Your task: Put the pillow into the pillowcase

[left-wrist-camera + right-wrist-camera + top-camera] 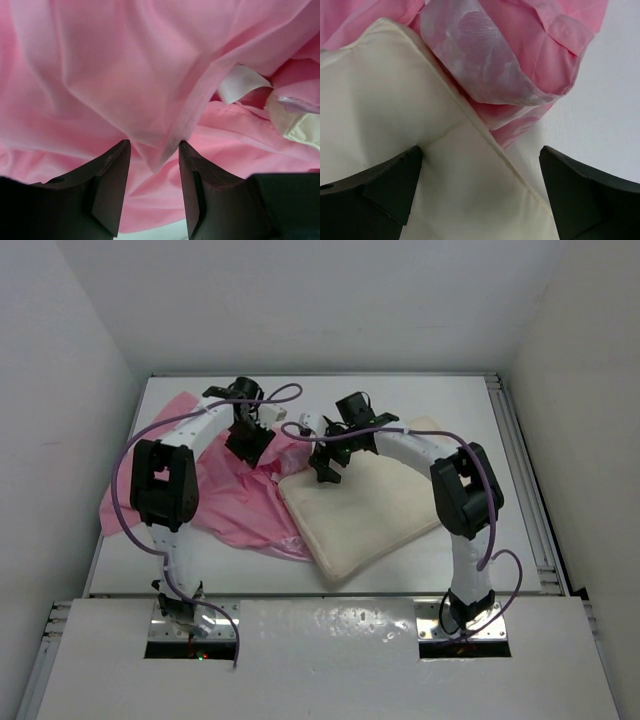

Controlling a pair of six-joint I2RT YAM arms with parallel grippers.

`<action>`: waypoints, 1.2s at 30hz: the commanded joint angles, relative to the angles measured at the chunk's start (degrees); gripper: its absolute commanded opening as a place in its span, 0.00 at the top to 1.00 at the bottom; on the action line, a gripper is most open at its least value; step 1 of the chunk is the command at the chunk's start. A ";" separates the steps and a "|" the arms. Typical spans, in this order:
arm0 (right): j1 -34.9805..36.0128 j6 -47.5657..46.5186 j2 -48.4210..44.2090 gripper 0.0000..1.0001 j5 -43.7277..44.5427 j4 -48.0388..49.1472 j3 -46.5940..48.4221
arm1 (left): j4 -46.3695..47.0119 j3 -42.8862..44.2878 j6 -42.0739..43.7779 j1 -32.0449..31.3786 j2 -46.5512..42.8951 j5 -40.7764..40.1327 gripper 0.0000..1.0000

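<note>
The cream pillow [365,510] lies flat on the table at centre right. The pink satin pillowcase [235,505] lies crumpled to its left, its edge lapping the pillow's far-left corner. My left gripper [248,445] is over the pillowcase; in the left wrist view it [154,150] is open, with a fold of the pillowcase hem [187,112] hanging between the jaws, not clamped. A white tag [240,82] and a pillow corner [300,125] show at right. My right gripper [325,472] is open wide [480,160], straddling the pillow's seamed edge [470,125] beside the pillowcase [485,55].
White table [450,405] with walls at left, back and right. A metal rail [525,480] runs along the right edge. Purple cables [125,480] loop off both arms. Bare table [600,100] shows to the right of the pillow corner.
</note>
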 commanded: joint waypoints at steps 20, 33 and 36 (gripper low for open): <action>-0.05 -7.83 -4.54 0.06 -19.21 -13.78 2.63 | -8.24 -0.61 6.35 -0.65 -4.95 13.65 0.38; 2.15 -1.53 0.03 0.10 -6.90 -1.17 -5.62 | 5.11 -10.63 -2.78 -0.92 -3.81 4.26 0.44; 1.88 2.86 -1.98 0.28 -6.81 5.43 -9.49 | 5.64 -10.90 -3.23 -0.92 -3.81 3.03 0.66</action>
